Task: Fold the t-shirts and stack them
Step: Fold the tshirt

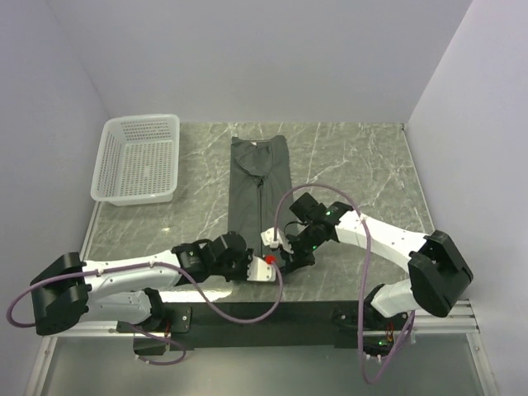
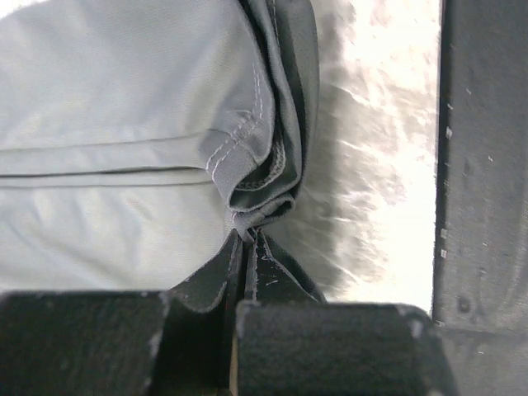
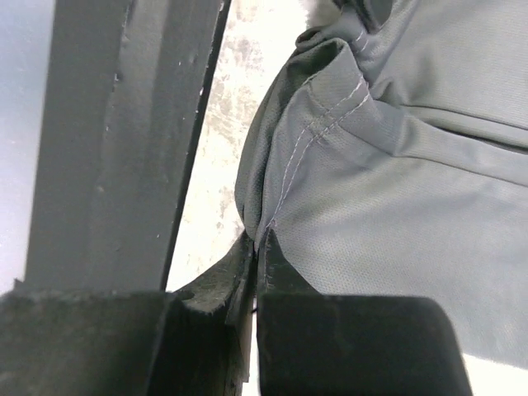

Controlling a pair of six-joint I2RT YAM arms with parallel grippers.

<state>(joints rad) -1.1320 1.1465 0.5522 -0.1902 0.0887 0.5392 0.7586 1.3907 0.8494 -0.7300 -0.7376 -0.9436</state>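
We see the t-shirt (image 1: 260, 186) lying as a long narrow strip down the middle of the worktop (image 1: 363, 165), collar toward the far edge, hem toward the near edge. Our left gripper (image 2: 245, 247) is clenched on the stitched hem at the strip's near left corner, and our right gripper (image 3: 258, 243) is pinched tight on the near right corner. We judge the cloth light, thin and limp. Its layers may slip apart, so we would grip through all of them at the hem corners and lift both level.
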